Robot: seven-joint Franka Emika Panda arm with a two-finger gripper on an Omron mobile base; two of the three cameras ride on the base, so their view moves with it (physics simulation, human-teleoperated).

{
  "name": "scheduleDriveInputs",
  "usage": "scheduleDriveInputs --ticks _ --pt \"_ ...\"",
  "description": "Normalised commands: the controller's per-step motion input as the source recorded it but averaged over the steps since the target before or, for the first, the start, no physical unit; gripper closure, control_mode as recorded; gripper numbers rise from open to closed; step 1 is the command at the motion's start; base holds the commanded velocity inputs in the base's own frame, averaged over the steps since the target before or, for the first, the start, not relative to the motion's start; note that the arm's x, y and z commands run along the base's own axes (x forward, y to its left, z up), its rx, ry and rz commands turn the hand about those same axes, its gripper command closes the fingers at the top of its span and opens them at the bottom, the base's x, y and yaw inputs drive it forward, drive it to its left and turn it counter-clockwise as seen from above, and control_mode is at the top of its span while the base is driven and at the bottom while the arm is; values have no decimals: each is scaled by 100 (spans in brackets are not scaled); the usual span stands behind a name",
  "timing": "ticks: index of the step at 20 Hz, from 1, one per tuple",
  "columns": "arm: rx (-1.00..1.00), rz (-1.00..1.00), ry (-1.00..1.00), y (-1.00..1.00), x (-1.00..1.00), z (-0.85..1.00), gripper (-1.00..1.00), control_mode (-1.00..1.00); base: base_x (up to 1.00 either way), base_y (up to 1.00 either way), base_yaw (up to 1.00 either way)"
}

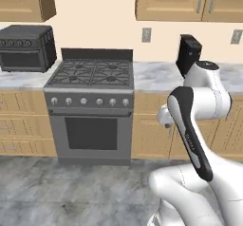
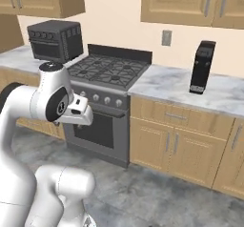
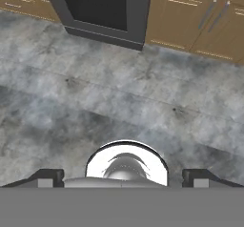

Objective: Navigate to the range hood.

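The oven point(image 1: 26, 47) sits on the counter at far left. Next to it, the stove point(image 1: 92, 73) fills the break in the lower cabinets, almost square ahead of the base. The hood likely hangs over it, in the gap between the upper cabinets point(image 1: 173, 1) and above the frame, so I can't tell how it looks. The arm point(image 1: 190, 139) is folded in tight, probably for driving. The gripper point(image 3: 125, 177) points at the floor point(image 3: 119, 102), fingers point(image 3: 47, 176) wide apart and empty.
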Motion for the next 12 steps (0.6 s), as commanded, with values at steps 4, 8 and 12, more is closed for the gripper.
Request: scheduleDriveInputs --ticks 4,8,12 --pt "0 0 0 0 0 0 -100 100 66 92 -29" --pt "0 0 0 0 0 0 -100 100 69 86 -28" --pt "0 0 0 0 0 0 -100 100 69 73 -26"
